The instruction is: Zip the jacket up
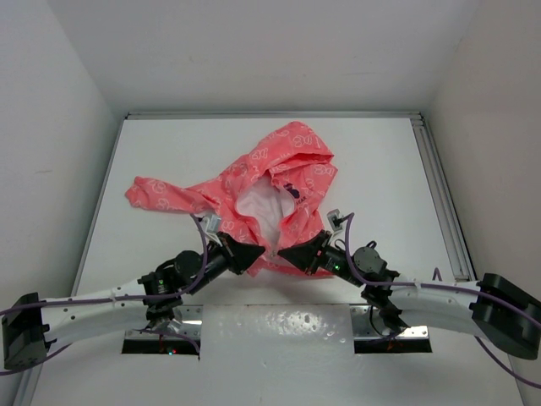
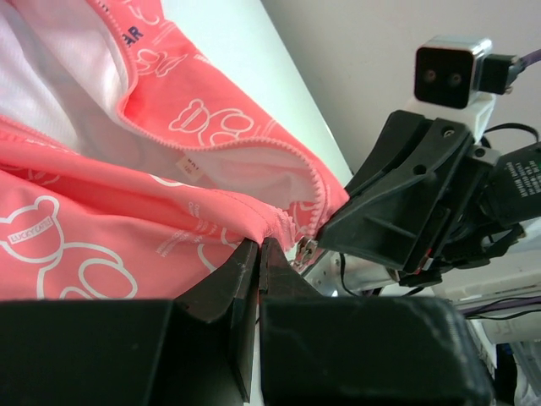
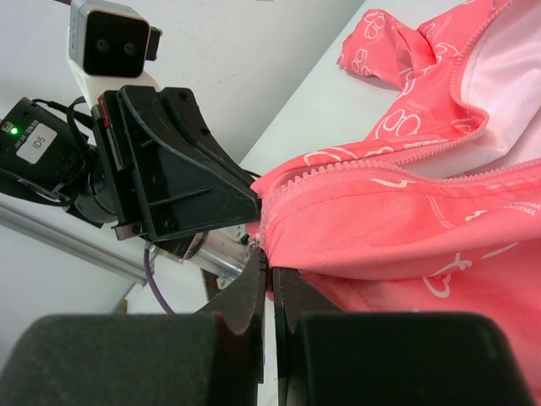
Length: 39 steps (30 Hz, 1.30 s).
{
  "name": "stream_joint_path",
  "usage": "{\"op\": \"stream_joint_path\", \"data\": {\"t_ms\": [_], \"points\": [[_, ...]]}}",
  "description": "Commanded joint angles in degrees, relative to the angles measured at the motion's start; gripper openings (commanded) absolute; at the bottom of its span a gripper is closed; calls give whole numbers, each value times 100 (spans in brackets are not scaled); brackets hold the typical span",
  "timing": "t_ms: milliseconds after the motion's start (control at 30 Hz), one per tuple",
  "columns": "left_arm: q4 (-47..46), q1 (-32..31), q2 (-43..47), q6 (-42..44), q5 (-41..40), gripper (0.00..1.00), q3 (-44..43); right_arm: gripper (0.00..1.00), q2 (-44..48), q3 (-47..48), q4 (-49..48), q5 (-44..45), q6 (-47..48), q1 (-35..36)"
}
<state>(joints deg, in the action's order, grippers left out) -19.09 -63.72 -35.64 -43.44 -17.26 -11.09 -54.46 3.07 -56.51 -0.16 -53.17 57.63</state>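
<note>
The coral-pink hooded jacket (image 1: 270, 182) lies on the white table with its front open and white lining showing. The zipper runs unzipped along both front edges, and its metal slider (image 2: 305, 251) hangs at the bottom hem. My left gripper (image 1: 258, 254) is shut on the hem fabric of the jacket at the bottom of the zipper (image 2: 259, 245). My right gripper (image 1: 286, 254) faces it, shut on the jacket's hem beside the zipper's end (image 3: 272, 266). The two grippers' tips nearly meet at the hem.
One sleeve (image 1: 156, 194) stretches out to the left and the hood (image 1: 296, 139) points to the far wall. A metal rail (image 1: 439, 194) runs along the table's right edge. Walls close in the left, right and far sides.
</note>
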Motion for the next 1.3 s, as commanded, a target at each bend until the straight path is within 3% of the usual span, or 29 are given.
{"op": "stream_joint_path", "data": {"t_ms": [0,1267], "points": [[-578,53,-31,-33,135,0,46,0,49,36,-273,-107,-18,38],[-780,53,-321,178,802,0,116,0,128,308,114,-1,105,38]]}}
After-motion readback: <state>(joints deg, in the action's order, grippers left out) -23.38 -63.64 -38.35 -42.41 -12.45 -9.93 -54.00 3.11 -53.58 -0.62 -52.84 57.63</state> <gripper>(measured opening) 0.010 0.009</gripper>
